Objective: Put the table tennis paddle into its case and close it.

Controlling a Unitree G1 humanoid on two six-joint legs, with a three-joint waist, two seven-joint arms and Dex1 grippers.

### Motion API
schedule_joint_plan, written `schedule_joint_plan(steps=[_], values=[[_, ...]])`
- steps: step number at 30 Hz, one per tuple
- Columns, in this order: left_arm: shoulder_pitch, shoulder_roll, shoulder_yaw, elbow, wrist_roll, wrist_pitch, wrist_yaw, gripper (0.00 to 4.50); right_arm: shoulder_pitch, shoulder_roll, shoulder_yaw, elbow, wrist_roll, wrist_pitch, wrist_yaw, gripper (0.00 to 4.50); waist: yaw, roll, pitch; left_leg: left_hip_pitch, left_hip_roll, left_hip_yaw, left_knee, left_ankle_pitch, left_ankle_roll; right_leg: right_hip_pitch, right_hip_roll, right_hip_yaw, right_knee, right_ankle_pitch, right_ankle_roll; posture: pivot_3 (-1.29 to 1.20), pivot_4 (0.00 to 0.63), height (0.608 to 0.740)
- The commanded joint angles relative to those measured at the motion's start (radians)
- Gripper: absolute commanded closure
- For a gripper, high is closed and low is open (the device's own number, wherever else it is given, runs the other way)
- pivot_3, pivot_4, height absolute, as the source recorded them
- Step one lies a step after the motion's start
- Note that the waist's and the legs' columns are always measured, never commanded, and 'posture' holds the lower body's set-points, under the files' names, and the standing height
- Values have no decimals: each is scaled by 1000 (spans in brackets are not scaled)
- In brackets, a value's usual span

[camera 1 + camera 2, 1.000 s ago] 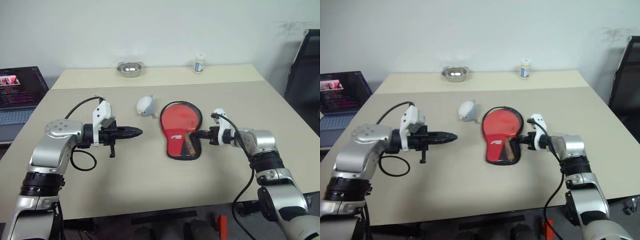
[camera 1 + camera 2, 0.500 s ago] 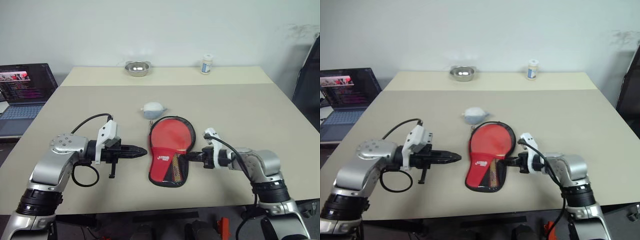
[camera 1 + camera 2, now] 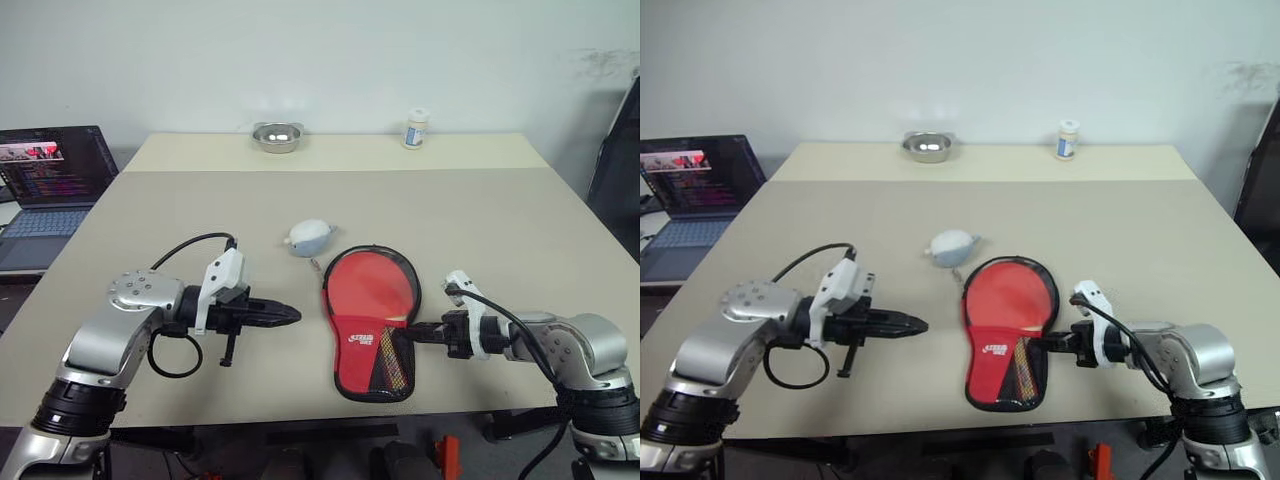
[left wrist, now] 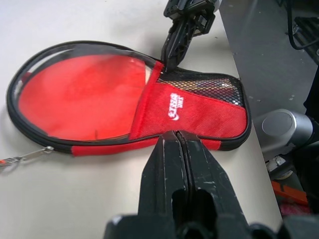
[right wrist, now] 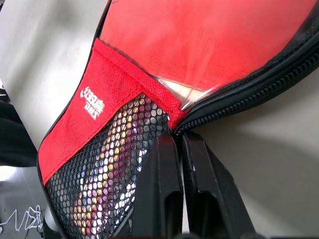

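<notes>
The case (image 3: 360, 341) lies flat near the table's front edge, its red logo side with the mesh pocket facing up inside a black zip rim. The table tennis paddle (image 3: 371, 286) sits inside it. Its red face shows through the clear part, and its handle (image 5: 99, 184) shows under the mesh. My right gripper (image 3: 415, 333) is shut on the case's right rim, where the red fabric meets the zip (image 5: 175, 135). Left of the case, my left gripper (image 3: 291, 316) points at it, shut and empty, a short gap away. The zip pull (image 4: 22, 157) lies loose beside the round end.
A small white-grey plush toy lies just behind the case. A steel bowl (image 3: 277, 135) and a white bottle (image 3: 415, 128) stand at the far edge. A laptop (image 3: 45, 175) sits off the left side and a dark chair (image 3: 620, 150) off the right.
The camera has shifted. My right gripper drew back toward the front edge, taking the case with it, and the case swung round. My left gripper drew in a little and stayed shut.
</notes>
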Motion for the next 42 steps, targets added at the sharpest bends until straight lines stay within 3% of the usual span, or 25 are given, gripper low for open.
schedule_joint_plan(steps=[1, 14, 18, 21, 27, 32, 41, 42], values=[[-16, 11, 7, -5, -7, -14, -4, 4500, 1, -41, -2, -23, 18, -8, 13, 4489, 0, 0, 0, 0, 0, 0, 0, 0, 0, 0, 0, 0, 0, 0, 0, 0, 150, 740], [-1, 1, 7, -25, -13, 4, 29, 4500, -34, -81, 35, 37, -9, -84, 6, 4489, 0, 0, 0, 0, 0, 0, 0, 0, 0, 0, 0, 0, 0, 0, 0, 0, 150, 740], [6, -7, 14, -29, -16, 13, 59, 4500, -53, -137, 28, 27, -16, -116, 29, 4489, 0, 0, 0, 0, 0, 0, 1, 0, 0, 0, 0, 0, 0, 0, 0, 0, 150, 740], [13, -20, 26, -31, -16, 29, 106, 4500, -71, -225, 27, -24, -12, -185, 96, 3796, 1, 0, 0, 0, 0, 0, 1, 0, 0, 0, 0, 0, 0, 0, 0, 0, 150, 740], [30, -29, 30, -42, -19, 50, 163, 4500, -124, -343, 58, -70, 9, -303, 249, 1672, -3, 0, 0, 0, 2, 0, 0, 0, 0, 0, 0, 0, -1, 0, 0, 0, 150, 740], [27, -27, 42, -15, -11, 51, 197, 4500, -233, -263, 72, -54, 25, -415, 303, 19, -6, 0, 0, 1, 3, 0, 0, 0, 0, 0, 0, 0, 1, 0, 0, 0, 150, 740], [-26, -57, 65, 63, 9, 19, 276, 4500, -318, 35, 249, 297, -204, -731, 256, 19, -1, -1, 0, 0, 0, 0, 1, 0, 0, 0, 0, 0, 0, 0, 0, 0, 150, 740], [-30, -62, 65, 68, 13, 17, 287, 4320, -313, 54, 265, 339, -236, -773, 254, 0, 0, -1, 0, 0, 0, 0, 1, 0, 0, 0, 0, 0, 0, 0, 0, 0, 150, 740]])
